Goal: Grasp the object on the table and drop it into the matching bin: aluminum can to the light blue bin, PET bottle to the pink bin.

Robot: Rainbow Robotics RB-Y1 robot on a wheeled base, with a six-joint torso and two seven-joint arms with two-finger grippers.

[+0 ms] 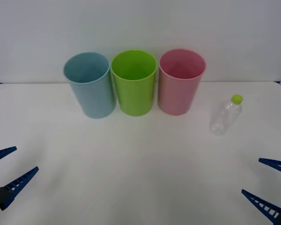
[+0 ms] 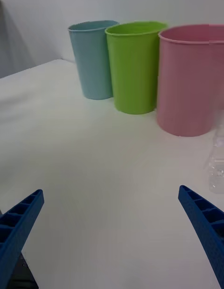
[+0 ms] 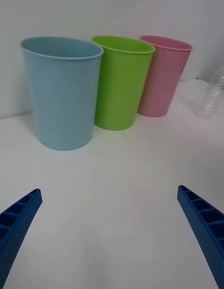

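where three bins stand, one bottle [image 1: 225,116]

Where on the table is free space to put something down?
Free: the wide white table between the left hand, the right hand and the bin row. Crowded: blue bin, green bin, pink bin nearly touching, bottle just right.

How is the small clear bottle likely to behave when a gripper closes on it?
The bottle looks empty, so probably light and easily knocked over by a nudge. Its thin clear wall may flex and slip between the fingers. It stands upright on the table; if tipped, its round body would likely roll.
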